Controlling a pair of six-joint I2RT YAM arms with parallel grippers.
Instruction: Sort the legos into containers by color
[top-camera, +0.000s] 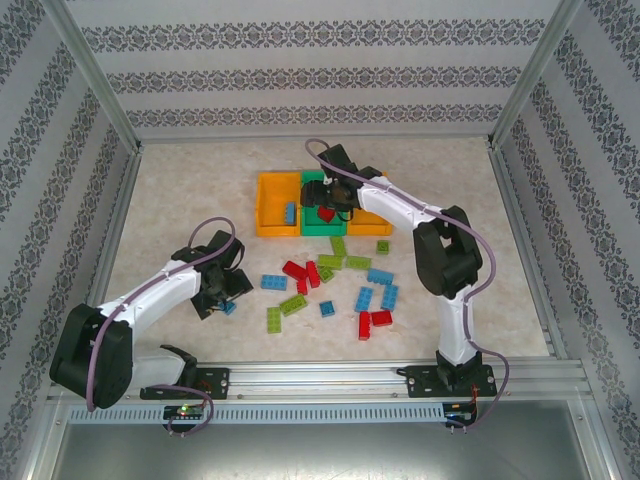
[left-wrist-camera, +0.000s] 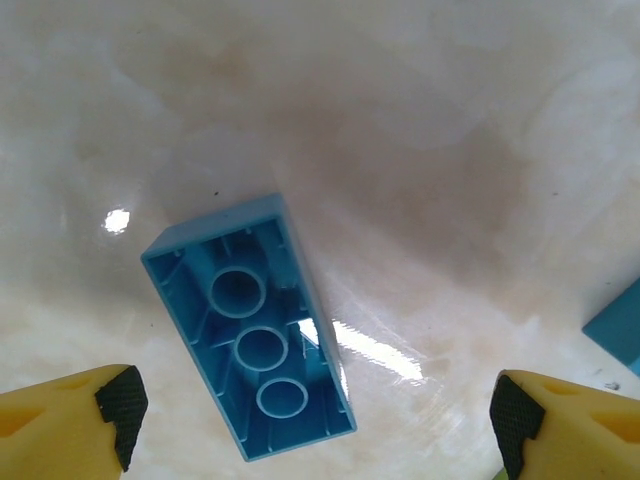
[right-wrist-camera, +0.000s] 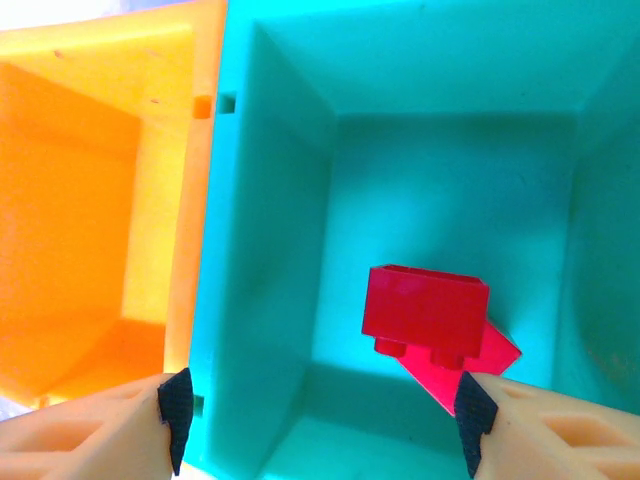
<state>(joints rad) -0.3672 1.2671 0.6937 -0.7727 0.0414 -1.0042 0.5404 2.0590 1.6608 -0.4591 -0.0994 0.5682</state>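
Pickup, left side: light blue rectangular plastic brick (left-wrist-camera: 250, 325), hollow side up on the pale marbled desk (left-wrist-camera: 450, 150). It lies between the left jaws, nearer the left black pad (left-wrist-camera: 122, 405), and sits skewed to the line between the pads.
Left jaws: wide open, holding nothing, both pads clear of the brick.
Handling note (judgement): turn the wrist until the pads face the brick's long flat sides, centre it, lower so the pads bracket its walls, then close. A skewed close would likely spin the brick out.

Release, right side: right jaws spread apart above the bin, holding nothing.

Containers:
- Green rectangular plastic bin (right-wrist-camera: 270, 200), directly under the right jaws. Holds a red plastic brick (right-wrist-camera: 425, 310), tilted, between the pads and below them. A second red piece (right-wrist-camera: 480, 365) lies beneath it; whether the two touch cannot be told.
- Left orange plastic bin (top-camera: 268, 205), wall against the green bin. Holds one blue brick (top-camera: 289, 212).
- Right orange plastic bin (top-camera: 372, 222), mostly behind the right arm; contents cannot be told.

Unsorted: loose red, blue and lime bricks (top-camera: 330, 280) on the desk between the two sets of jaws.
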